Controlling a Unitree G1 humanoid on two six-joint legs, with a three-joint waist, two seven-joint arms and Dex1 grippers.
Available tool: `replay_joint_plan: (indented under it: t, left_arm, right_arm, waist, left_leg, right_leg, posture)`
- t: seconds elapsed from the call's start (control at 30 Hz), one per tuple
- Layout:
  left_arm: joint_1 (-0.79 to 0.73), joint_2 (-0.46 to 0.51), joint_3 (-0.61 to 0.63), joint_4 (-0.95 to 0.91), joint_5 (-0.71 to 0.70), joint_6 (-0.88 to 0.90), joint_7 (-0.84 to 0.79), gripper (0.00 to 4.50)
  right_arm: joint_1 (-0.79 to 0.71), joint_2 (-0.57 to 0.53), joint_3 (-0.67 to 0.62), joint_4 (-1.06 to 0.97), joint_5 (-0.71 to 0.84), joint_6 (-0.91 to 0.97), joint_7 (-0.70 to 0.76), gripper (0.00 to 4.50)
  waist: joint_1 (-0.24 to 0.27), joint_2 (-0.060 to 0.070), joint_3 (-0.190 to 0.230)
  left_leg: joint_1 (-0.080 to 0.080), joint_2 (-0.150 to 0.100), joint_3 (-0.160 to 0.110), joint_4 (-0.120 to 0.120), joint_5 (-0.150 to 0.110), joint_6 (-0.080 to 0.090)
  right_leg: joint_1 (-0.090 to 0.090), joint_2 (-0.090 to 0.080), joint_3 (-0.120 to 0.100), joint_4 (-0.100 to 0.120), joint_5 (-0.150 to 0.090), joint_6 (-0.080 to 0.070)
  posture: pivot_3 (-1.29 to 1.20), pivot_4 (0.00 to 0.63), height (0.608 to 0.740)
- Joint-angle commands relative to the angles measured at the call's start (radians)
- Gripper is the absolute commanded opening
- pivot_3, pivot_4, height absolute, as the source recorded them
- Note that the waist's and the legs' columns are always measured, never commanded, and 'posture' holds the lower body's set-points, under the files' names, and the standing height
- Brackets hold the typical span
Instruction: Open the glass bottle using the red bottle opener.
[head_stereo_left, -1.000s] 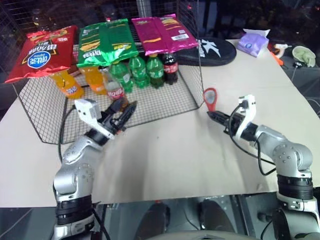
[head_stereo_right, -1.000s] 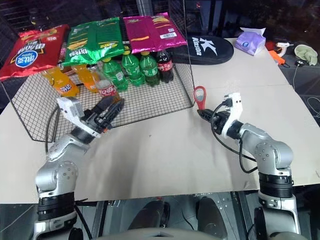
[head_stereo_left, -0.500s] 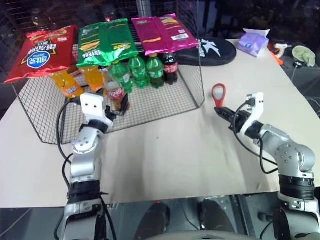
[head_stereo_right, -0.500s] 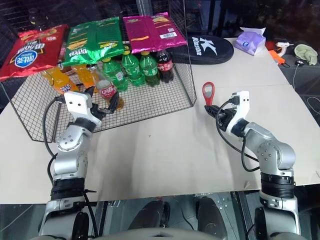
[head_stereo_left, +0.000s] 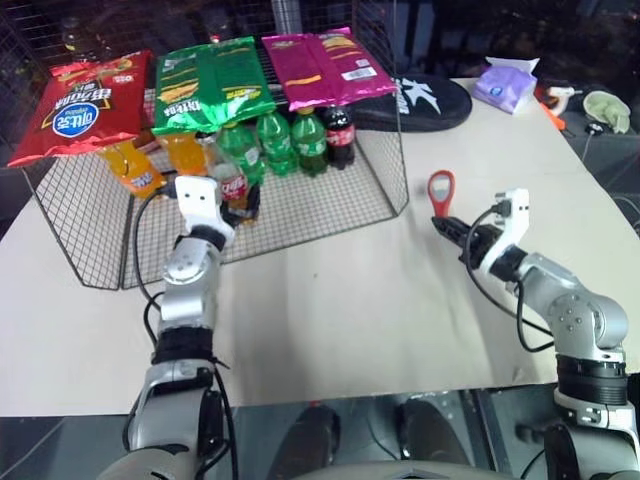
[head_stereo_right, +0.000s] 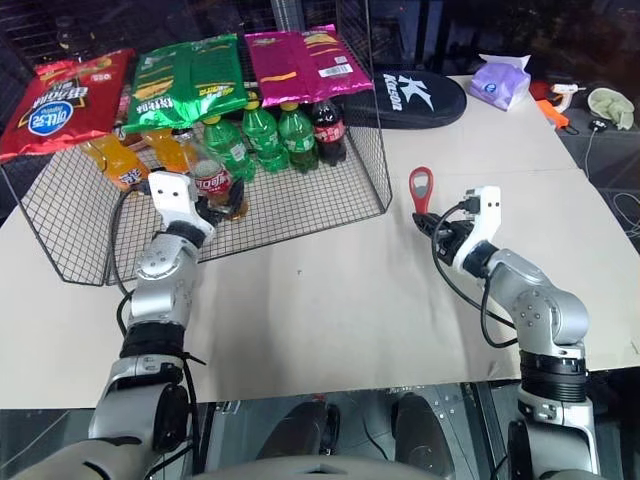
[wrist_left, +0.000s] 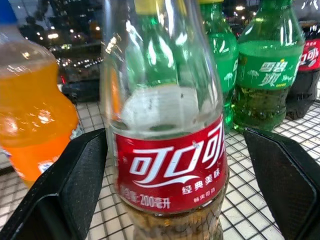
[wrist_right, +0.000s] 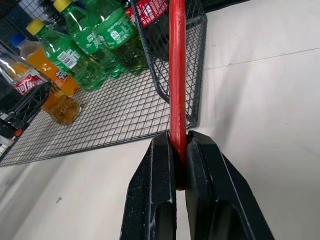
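1. the left gripper (wrist_left: 165, 165) stands spread wide around the small clear glass bottle with the red label and amber liquid (wrist_left: 167, 125); one black finger (wrist_left: 75, 185) lies close against the bottle's side and the other is apart from it, and neither clamps it.
2. the right gripper (wrist_right: 175, 150) is pressed together on the handle of the small flat red bottle opener with a ring head (head_stereo_left: 441, 190), which it holds upright above the table, ring end up.
3. the glass bottle stands on the floor of the black wire mesh basket (head_stereo_left: 330, 205), near the basket's open front edge.
4. just beside the glass bottle, towards the back of the basket, an orange soda bottle (wrist_left: 35, 115) stands on one side and green plastic bottles (wrist_left: 265, 75) on the other; a dark red-capped cola bottle (head_stereo_left: 340, 135) ends the row.
5. red, green and magenta snack bags (head_stereo_left: 215, 80) lie across the top of the basket, over the bottles.
6. the opener sits outside the basket, just beyond its upright side wall, well apart from the glass bottle.
7. in front of the basket the pale beige table (head_stereo_left: 330, 320) lies bare between the two arms.
8. behind the basket's far corner lies a black pouch with white lettering (head_stereo_left: 425, 100); a purple tissue pack (head_stereo_left: 505, 85) sits near the table's far edge.
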Motion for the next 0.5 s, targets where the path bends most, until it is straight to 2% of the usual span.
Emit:
replay_joint_plan:
  t: [0.03, 0.1, 0.13, 0.33, 0.5]
  left_arm:
    - [-0.031, 0.003, 0.028, -0.002, -0.045, -0.021, -0.01, 3.65]
    - [-0.031, 0.004, 0.03, 0.003, -0.049, -0.016, -0.008, 2.81]
    - [-0.031, 0.005, 0.029, 0.005, -0.049, -0.016, -0.008, 2.73]
    - [-0.002, -0.004, 0.014, -0.05, -0.076, -0.005, -0.07, 2.73]
    - [0.055, -0.018, -0.02, -0.214, -0.133, 0.055, -0.144, 2.73]
  right_arm:
    - [0.005, 0.004, -0.002, -0.05, 0.004, -0.023, -0.001, 0.0]
    - [0.007, 0.005, 0.001, -0.051, 0.002, -0.026, -0.002, 0.0]
    - [0.007, 0.006, 0.002, -0.05, 0.0, -0.028, -0.002, 0.0]
    - [0.009, 0.008, 0.004, -0.045, -0.008, -0.036, -0.001, 0.0]
    - [0.008, 0.004, 0.004, -0.039, -0.019, -0.051, 0.0, 0.0]
  waist:
    - [-0.001, 0.0, 0.0]
    - [-0.001, 0.0, 0.0]
    - [-0.002, 0.0, 0.0]
    - [-0.001, 0.0, 0.0]
    - [0.0, 0.0, 0.0]
  left_leg:
    - [0.0, 0.0, 0.0, 0.0, 0.0, 0.0]
    - [0.0, 0.0, 0.0, 0.0, 0.0, 0.0]
    - [0.0, 0.0, 0.0, 0.0, 0.0, 0.0]
    - [0.0, 0.0, 0.0, 0.0, 0.0, 0.0]
    - [0.0, 0.0, 0.0, 0.0, 0.0, 0.0]
  right_leg:
    - [0.0, 0.0, 0.0, 0.0, 0.0, 0.0]
    - [0.0, 0.0, 0.0, 0.0, 0.0, 0.0]
    - [0.0, 0.0, 0.0, 0.0, 0.0, 0.0]
    - [0.0, 0.0, 0.0, 0.0, 0.0, 0.0]
    - [0.0, 0.0, 0.0, 0.0, 0.0, 0.0]
  posture:
    - [0.0, 0.15, 0.74]
    - [0.0, 0.15, 0.74]
    - [0.0, 0.15, 0.74]
    - [0.0, 0.15, 0.74]
    - [0.0, 0.15, 0.74]
